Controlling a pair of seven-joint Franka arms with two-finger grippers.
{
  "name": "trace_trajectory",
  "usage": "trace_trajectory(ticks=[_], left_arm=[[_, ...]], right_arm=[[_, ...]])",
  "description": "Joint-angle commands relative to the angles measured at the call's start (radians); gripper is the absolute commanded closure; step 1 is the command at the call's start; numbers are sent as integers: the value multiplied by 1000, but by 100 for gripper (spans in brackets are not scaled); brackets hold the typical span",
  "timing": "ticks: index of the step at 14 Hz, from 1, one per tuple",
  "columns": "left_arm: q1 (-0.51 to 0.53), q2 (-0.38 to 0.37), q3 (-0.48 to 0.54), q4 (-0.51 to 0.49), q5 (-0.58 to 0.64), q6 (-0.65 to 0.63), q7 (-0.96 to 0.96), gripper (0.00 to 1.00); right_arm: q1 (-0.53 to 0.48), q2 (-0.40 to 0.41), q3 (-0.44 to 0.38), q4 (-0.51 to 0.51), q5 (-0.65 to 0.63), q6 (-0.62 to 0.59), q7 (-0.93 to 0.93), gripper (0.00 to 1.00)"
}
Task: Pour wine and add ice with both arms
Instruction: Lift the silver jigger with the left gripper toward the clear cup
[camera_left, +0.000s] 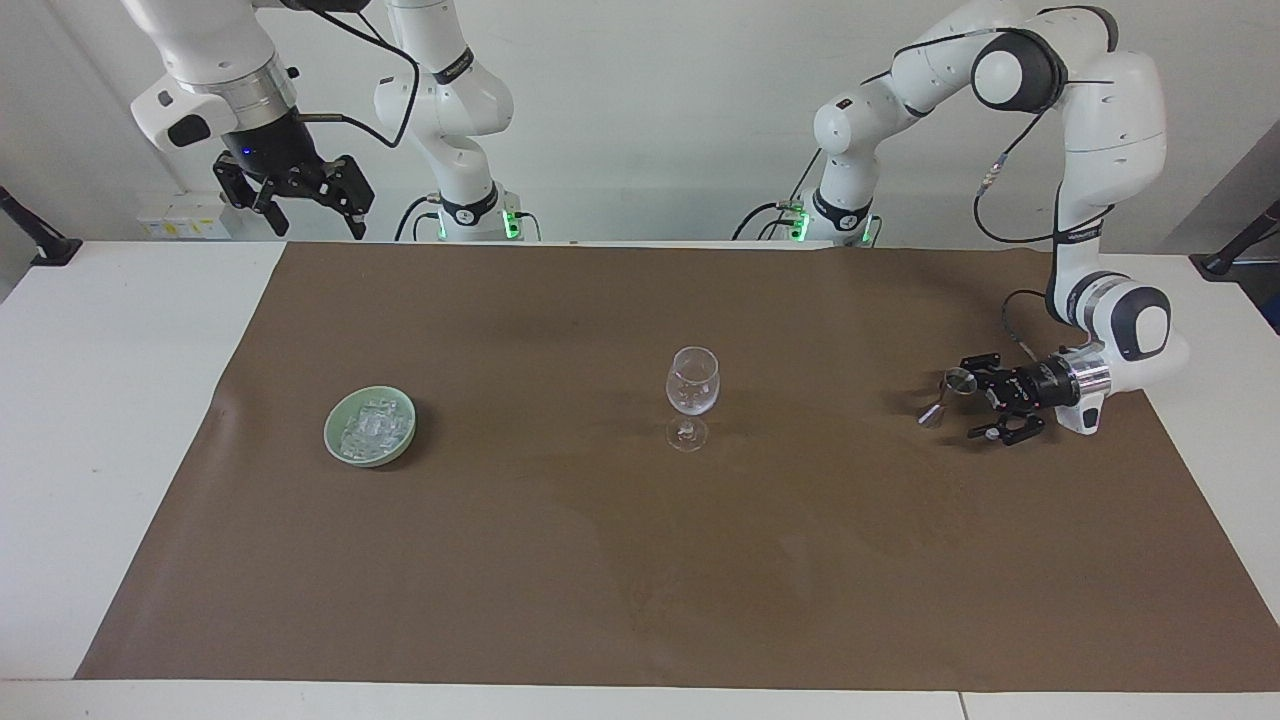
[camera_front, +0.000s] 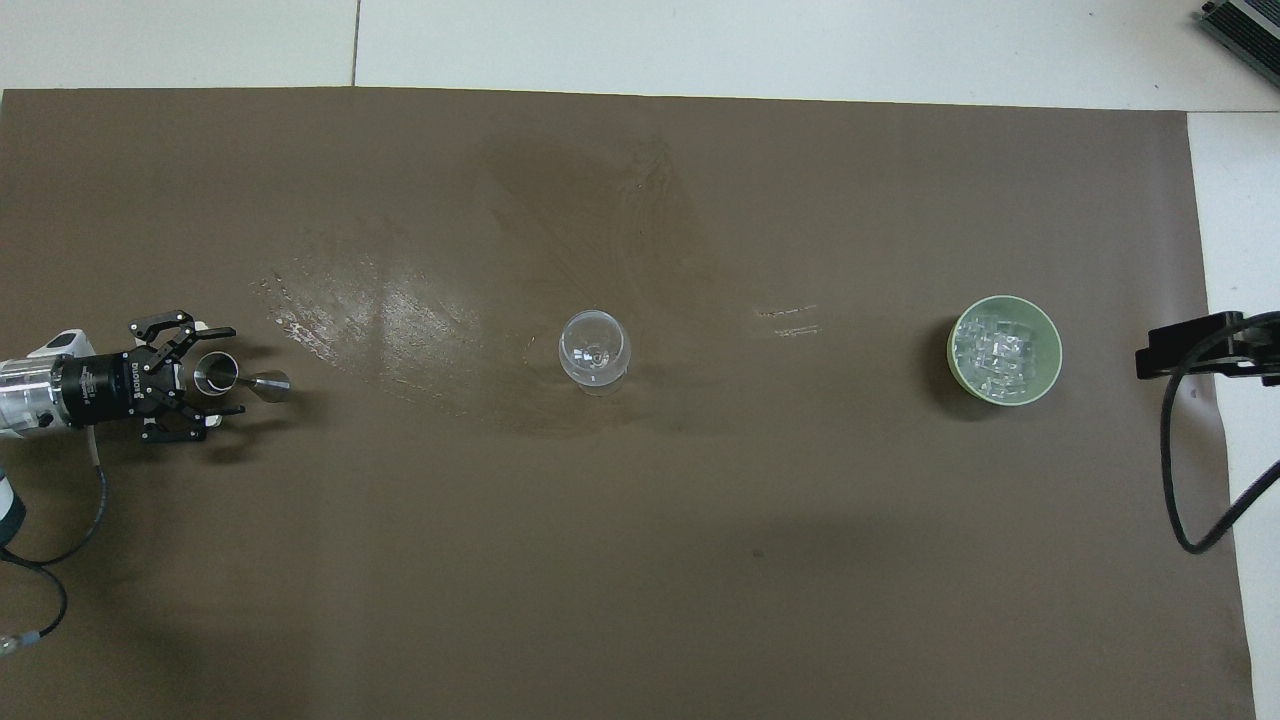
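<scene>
The step in hand looks like the pick-up of the jigger (camera_left: 943, 396) for the pour: the left gripper (camera_left: 985, 398) lies low and level over the tabletop (camera_front: 640, 560) at the left arm's end, jaws wide and empty, with the small metal jigger standing just ahead of them, its cup partly between the fingertips and untouched. Next it likely must ease forward, then close on the jigger without tipping it. The right gripper (camera_left: 300, 205) waits high, jaws wide, well apart from the ice (camera_left: 370, 427) in the green bowl (camera_left: 337, 443) and the glass (camera_left: 692, 385) at mid-table.
</scene>
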Motion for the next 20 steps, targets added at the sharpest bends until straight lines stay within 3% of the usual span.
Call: trace_trajectory(ticks=[1,6,7,10,12,20], left_arm=[[3,0,-4,-36,-30,-16,60,0],[0,0,-4,-51,-31,-13,120,0],[4,-2,-6,-51,-31,-15,117,8],[10,-2,-6,-51,-31,-18,105,46],[10,-2,-6,-51,-33,-16,100,61],[13,-2,-6,-50,-54,-16,17,100]], right_arm=[[-5,-17,5,-21,-1,7,-6,0],[-5,-17,5,-21,-1,7,-6,0],[-5,-17,5,-21,-1,7,-6,0],[-5,-17,5,-21,-1,7,-6,0],[-5,-17,5,-21,-1,7,-4,0],[-5,-17,5,-21,-1,7,-6,0]])
